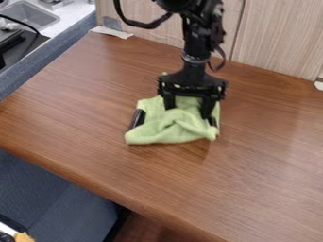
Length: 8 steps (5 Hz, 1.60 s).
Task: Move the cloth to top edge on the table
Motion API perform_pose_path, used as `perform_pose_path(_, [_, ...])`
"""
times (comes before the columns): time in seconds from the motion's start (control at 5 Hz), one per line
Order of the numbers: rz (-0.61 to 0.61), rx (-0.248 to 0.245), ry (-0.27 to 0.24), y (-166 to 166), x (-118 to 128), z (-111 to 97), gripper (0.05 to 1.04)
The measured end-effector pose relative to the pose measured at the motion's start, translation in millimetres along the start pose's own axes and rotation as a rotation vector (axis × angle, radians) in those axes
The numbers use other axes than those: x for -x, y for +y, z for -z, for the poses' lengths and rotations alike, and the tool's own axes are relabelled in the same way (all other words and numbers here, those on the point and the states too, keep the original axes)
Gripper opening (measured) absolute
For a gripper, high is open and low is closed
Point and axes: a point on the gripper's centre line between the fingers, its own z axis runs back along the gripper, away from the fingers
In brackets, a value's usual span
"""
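Your arm (195,45) is black and jointed, with loose black cables (142,24) and pale-green spots on its gripper (181,116).

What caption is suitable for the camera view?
Black two-finger end effector at a crumpled light-green cloth on a brown wood-grain table.

Arm (195,49) near vertical, fingers (207,108) wide apart.
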Motion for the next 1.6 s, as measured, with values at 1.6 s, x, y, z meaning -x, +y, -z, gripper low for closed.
perform_pose_path(1.6, [-0.180,-0.023,-0.177,55,-59,-97,0.999])
